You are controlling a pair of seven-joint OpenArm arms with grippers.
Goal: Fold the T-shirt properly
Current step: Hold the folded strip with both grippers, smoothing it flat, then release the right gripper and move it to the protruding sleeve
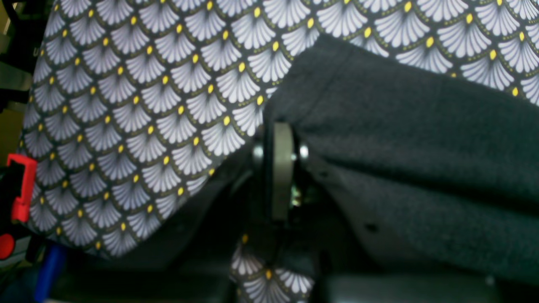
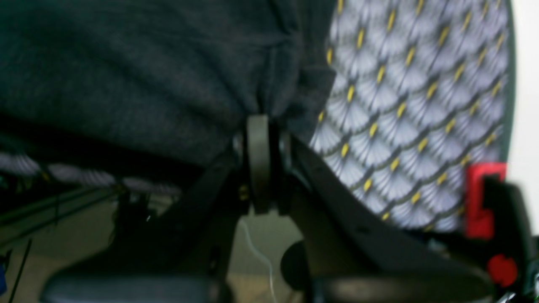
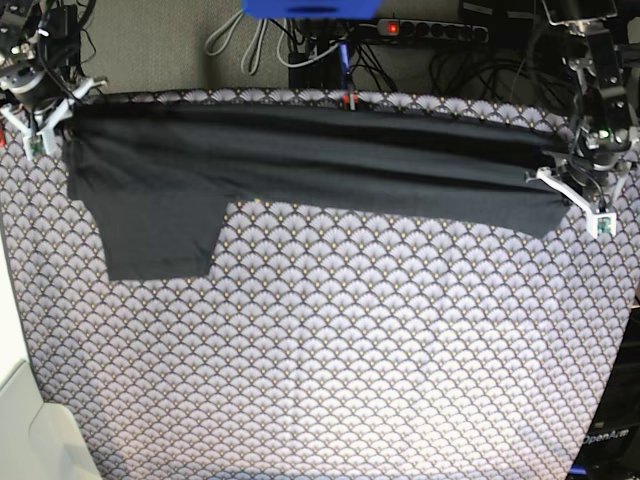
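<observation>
The plain dark charcoal-grey cloth T-shirt (image 3: 300, 165) lies stretched in a long folded band along the far edge of the table covered in a grey fan-scale patterned cloth with yellow dots (image 3: 330, 360), reaching almost from the far left corner to the far right corner, with one short sleeve hanging toward the near side close to the left edge. The right gripper (image 3: 45, 118) is clamped tight on the shirt's end at the far left corner, its arm reaching in from beyond the table edge. The left gripper (image 3: 560, 180) is likewise closed on the shirt's opposite end by the right edge, its arm descending from above. The wide patterned surface nearer than the shirt lies bare.
</observation>
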